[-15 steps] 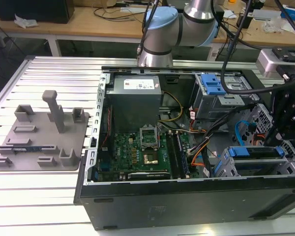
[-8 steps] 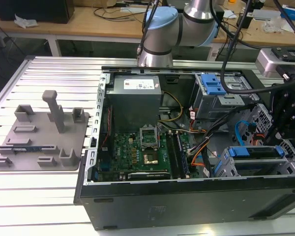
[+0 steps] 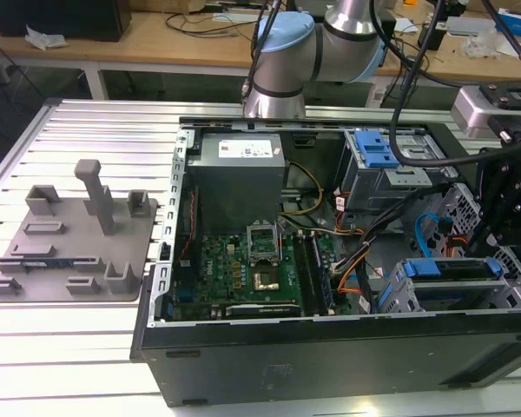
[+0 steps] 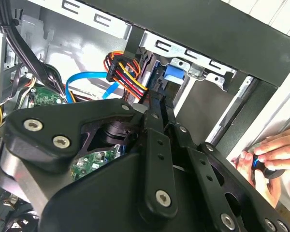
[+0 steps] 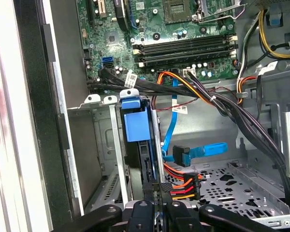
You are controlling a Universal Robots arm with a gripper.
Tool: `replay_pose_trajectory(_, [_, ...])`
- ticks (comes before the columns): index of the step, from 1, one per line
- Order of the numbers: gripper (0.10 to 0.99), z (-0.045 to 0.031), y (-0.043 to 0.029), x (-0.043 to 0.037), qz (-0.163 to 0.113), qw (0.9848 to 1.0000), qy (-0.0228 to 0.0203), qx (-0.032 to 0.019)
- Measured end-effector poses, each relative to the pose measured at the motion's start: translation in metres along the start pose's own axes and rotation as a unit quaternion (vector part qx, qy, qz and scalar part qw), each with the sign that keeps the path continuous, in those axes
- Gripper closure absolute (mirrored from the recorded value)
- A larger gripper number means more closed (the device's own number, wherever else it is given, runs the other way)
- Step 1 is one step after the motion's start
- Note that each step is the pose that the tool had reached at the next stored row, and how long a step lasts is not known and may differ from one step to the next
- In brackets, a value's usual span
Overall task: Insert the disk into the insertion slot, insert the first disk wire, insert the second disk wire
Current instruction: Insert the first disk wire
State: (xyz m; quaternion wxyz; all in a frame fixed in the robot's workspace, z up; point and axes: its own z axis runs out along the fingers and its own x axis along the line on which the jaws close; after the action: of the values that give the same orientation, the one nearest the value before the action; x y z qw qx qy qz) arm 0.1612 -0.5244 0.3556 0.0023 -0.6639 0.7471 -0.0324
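Where the open computer case [image 3: 330,365] nears the exterior view's right, the insertion slot [image 5: 99,140] holds the disk [image 5: 135,118], seated inside. Your gripper [image 5: 158,189] is clenched on the plug of the first disk wire [image 5: 183,186], against the disk's edge.

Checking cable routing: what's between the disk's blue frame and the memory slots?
In the first wrist view, a black cable bundle crosses between the disk and the memory slots.
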Motion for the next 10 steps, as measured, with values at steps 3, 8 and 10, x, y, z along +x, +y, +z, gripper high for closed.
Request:
replay_pose_trajectory(3, [0.922, 0.001, 0.0, 0.0, 0.0, 1.0, 0.0, 0.0])
replay_pose_trajectory(8, [0.922, 0.0028, 0.0001, -0.0001, 0.0, 1.0, 0.0, 0.0])
replay_pose_trajectory(10, [0.922, 0.0033, 0.0001, -0.0001, 0.0, 1.0, 0.0, 0.0])
